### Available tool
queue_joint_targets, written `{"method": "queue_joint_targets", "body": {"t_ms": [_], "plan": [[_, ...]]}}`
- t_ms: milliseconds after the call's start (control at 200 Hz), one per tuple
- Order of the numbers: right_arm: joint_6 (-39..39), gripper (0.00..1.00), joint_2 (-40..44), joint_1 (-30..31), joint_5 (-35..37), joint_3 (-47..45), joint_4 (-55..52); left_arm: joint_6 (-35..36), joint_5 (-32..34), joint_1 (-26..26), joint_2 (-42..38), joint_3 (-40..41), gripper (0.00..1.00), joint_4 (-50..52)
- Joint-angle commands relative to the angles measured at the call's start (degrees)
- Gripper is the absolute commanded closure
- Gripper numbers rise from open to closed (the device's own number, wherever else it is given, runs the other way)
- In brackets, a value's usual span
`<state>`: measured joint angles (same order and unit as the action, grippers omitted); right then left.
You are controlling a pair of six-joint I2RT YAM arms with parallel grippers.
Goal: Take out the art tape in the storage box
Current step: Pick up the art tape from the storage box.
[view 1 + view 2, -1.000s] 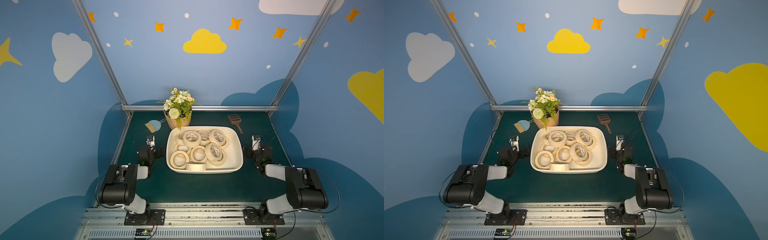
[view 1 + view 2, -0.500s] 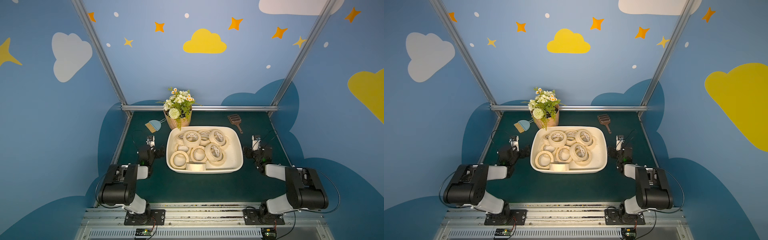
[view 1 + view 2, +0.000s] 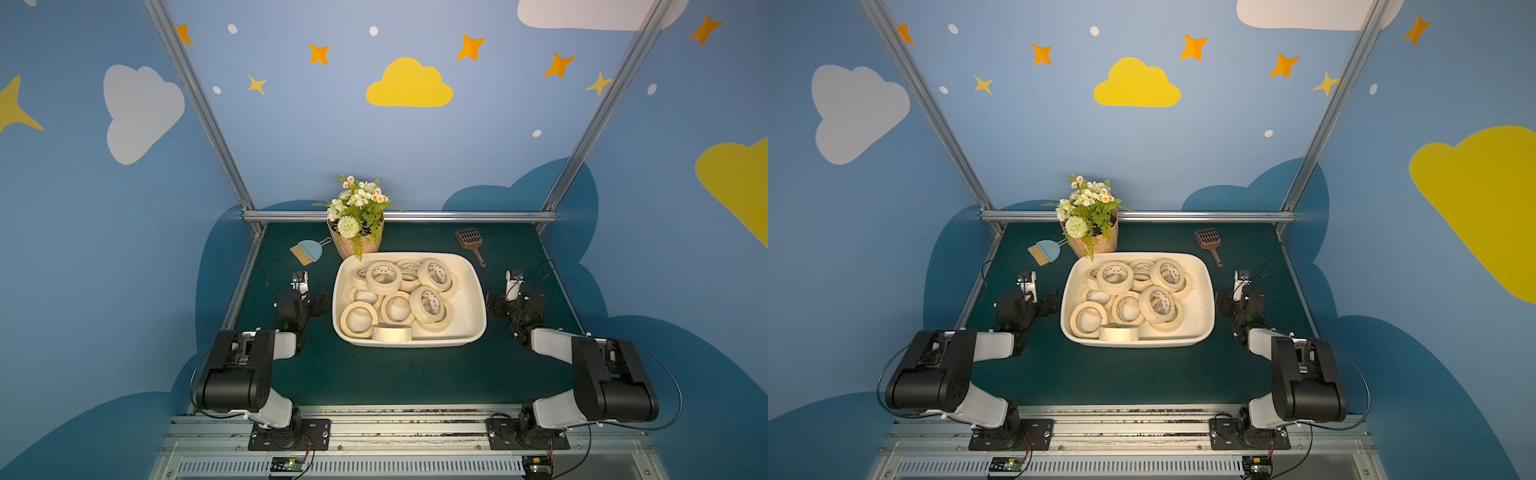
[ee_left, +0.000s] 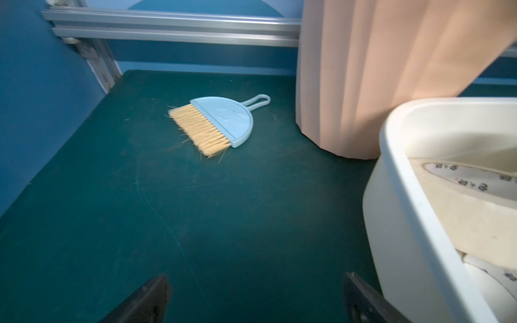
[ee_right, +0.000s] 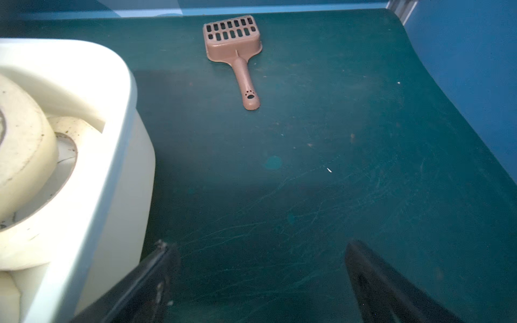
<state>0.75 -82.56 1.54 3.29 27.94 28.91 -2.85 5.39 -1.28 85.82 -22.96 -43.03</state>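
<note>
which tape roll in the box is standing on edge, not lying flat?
The tape roll against the near wall of the box, middle of that side. It shows its outer band; the others show their open cores.

1. Left gripper (image 3: 299,286) and right gripper (image 3: 515,286): no shift is detectable in either top view.
2. Art tape (image 3: 397,307) in the storage box (image 3: 473,328): no roll has visibly moved, arrived or gone.

Glossy plastic storage box (image 3: 473,291), matt paper art tape (image 3: 384,277), scuffed matt green table mat (image 3: 407,370).
</note>
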Motion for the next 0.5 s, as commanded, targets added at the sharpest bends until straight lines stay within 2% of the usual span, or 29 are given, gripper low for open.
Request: {"method": "queue_joint_targets", "body": {"t_ms": [0,75,145,260,360,496], "plan": [[1.9,0.02,5.0,-0.2,3.3,8.8,-16.4,-2.2,6.4,-0.4,-7.8,-2.8,0.0,10.4],[0.6,0.02,5.5,0.6,4.6,14.8,-27.7,-0.9,8.3,0.1,-13.3,-4.2,0.0,15.4],[0.3,0.02,6.0,2.1,7.3,18.2,-33.4,0.4,9.6,1.1,-19.3,-6.3,0.0,20.9],[0.6,0.02,6.8,4.3,6.2,23.4,-42.4,0.4,13.6,4.3,-25.8,-12.2,0.0,31.4],[1.8,0.02,7.3,6.5,2.9,28.1,-49.7,-0.8,14.5,8.0,-26.4,-20.9,0.0,42.9],[4.5,0.02,6.0,10.4,-4.2,34.2,-57.9,-2.1,16.4,14.4,-21.0,-34.3,0.01,59.3]]}}
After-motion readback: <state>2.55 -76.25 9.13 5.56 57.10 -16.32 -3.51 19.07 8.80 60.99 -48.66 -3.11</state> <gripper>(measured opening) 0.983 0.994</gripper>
